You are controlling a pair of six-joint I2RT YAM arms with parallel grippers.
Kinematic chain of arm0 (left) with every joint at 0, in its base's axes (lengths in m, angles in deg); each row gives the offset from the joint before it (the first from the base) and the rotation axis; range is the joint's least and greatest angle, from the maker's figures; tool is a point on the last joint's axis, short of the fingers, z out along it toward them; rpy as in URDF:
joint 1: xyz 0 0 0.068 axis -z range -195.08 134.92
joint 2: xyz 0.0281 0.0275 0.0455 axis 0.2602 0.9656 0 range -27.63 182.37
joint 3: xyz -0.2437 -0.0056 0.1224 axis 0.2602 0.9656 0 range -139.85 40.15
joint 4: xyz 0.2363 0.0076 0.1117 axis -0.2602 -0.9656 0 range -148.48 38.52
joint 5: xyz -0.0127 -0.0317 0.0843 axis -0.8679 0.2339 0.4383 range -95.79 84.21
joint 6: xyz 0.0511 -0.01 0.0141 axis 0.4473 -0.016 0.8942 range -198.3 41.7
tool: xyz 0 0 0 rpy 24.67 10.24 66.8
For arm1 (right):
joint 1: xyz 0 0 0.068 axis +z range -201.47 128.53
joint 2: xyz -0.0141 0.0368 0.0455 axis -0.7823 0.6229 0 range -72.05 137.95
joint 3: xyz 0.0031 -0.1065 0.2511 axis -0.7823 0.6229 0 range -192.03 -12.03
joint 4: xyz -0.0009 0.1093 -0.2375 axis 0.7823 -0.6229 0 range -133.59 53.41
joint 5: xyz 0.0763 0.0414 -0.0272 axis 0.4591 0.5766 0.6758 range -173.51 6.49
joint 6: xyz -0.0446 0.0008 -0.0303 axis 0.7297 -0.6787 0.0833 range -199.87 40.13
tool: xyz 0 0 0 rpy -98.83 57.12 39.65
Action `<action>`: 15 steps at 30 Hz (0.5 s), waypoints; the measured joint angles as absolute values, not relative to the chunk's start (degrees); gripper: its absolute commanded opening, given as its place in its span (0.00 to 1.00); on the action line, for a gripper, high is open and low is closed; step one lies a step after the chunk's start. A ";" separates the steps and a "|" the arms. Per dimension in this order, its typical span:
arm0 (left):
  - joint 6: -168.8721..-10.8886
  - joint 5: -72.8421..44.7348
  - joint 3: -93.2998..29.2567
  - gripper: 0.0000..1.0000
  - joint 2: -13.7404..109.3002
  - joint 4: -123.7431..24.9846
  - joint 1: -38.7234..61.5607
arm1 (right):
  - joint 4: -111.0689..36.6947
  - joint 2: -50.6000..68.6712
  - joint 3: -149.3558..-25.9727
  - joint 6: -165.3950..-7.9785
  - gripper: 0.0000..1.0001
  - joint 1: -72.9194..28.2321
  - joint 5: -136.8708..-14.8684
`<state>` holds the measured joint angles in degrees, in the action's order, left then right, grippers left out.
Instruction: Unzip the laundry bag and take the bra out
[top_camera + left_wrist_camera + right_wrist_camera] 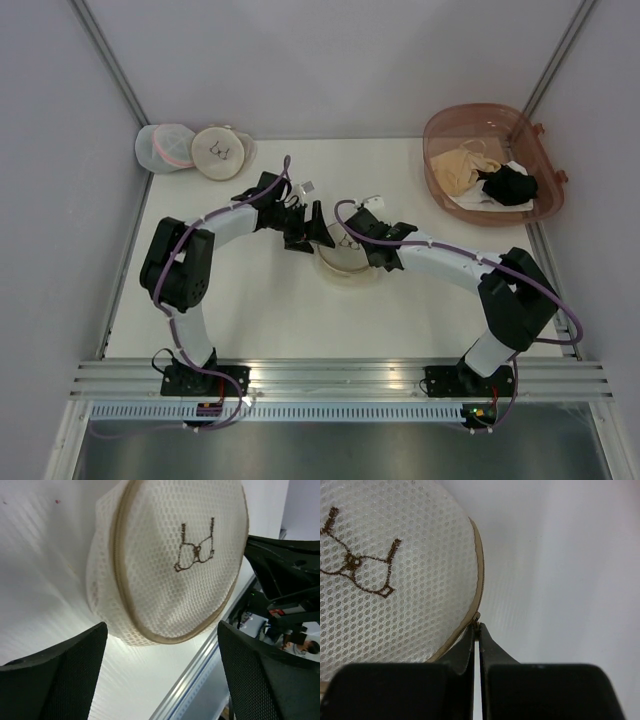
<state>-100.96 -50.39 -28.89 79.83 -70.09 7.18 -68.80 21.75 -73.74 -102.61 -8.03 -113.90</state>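
Note:
The laundry bag (345,268), a round cream mesh disc with a dark bra drawing, lies mid-table between both arms. In the left wrist view the laundry bag (170,565) fills the upper frame, its rim zipper closed along the visible edge. My left gripper (162,628) is open, one finger on each side of the bag's near rim and not touching it; it also shows in the top view (305,232). My right gripper (478,626) is shut on the zipper pull (477,617) at the bag's rim (479,565). The bra is in the brown tub at the back right.
At the back left lie a white mesh bag with pink trim (165,147) and another cream disc bag (220,152). A brown translucent tub (450,125) at the back right holds a pale beige bra (462,165) and a black garment (508,185).

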 measured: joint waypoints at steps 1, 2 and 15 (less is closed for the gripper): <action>-101.00 -49.39 -28.87 0.99 79.83 -70.38 7.18 | -68.75 21.71 -73.74 -102.64 0.00 -8.16 -114.34; -101.06 -48.12 -28.87 0.99 79.75 -70.38 7.18 | -68.75 21.64 -73.74 -102.64 0.00 -8.18 -114.60; -116.54 -31.97 -5.15 1.00 50.35 -63.08 9.08 | -63.90 13.89 -65.48 -103.10 0.01 -8.29 -91.13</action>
